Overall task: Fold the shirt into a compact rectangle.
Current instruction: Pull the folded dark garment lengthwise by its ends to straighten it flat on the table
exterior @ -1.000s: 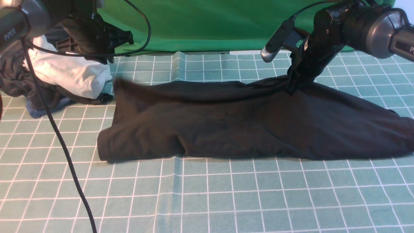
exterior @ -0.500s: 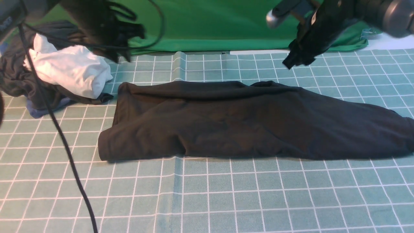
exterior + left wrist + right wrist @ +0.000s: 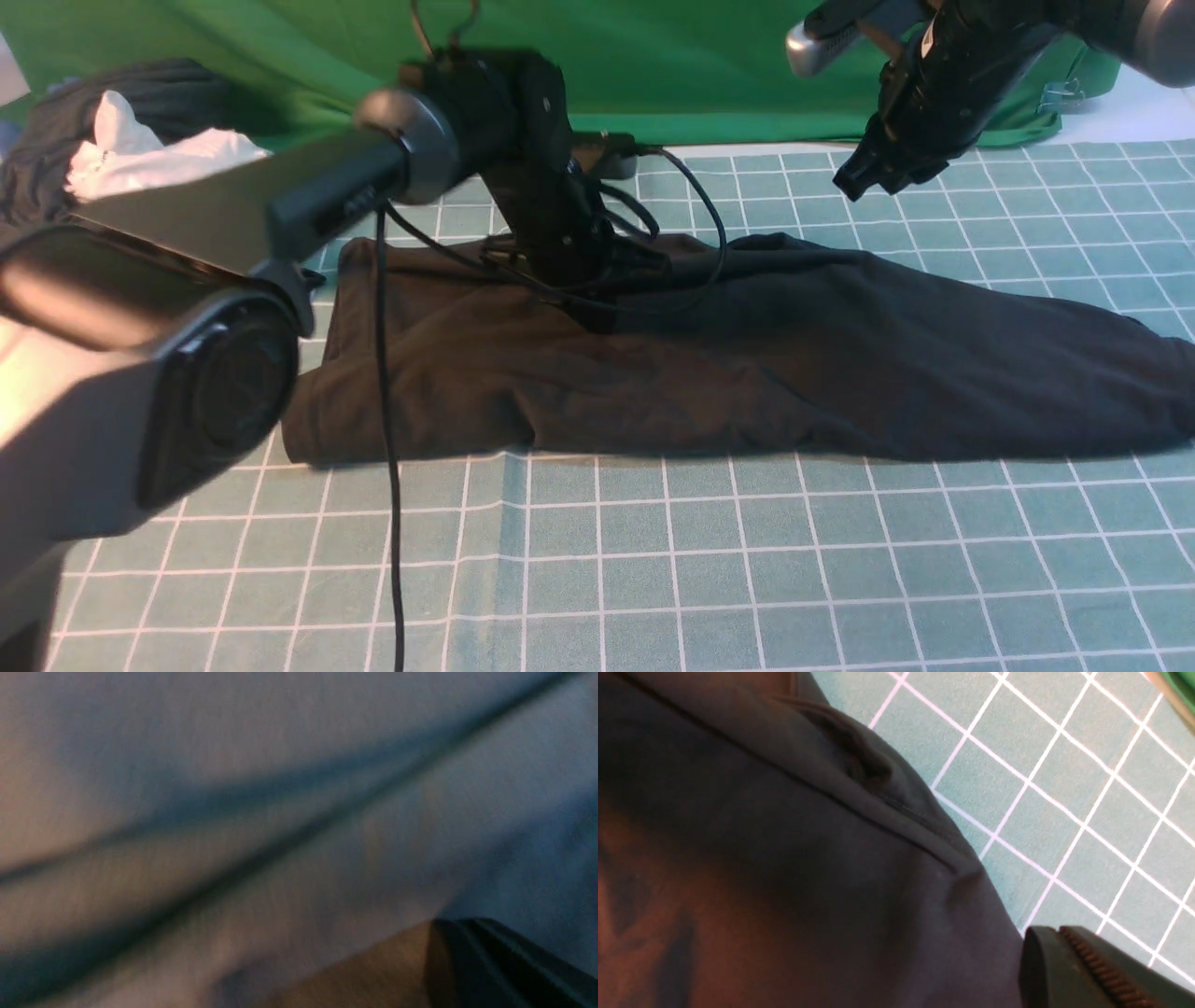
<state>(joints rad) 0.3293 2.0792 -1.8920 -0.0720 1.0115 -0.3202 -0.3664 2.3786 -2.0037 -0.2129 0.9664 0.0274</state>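
Limp black long-sleeved shirt (image 3: 794,364), best pinched at its edges; left claw (image 3: 593,315) closed, perhaps on cloth; right claw (image 3: 854,180) closed, empty, aloft.

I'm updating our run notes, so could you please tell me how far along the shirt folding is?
Done: the large black long-sleeved shirt looks folded lengthwise into a long band on the green checked cloth. In hand: the left gripper is shut, tips down on the band near its middle; the right gripper, shut and empty, hangs above. Left: folding the band crosswise into a compact rectangle.
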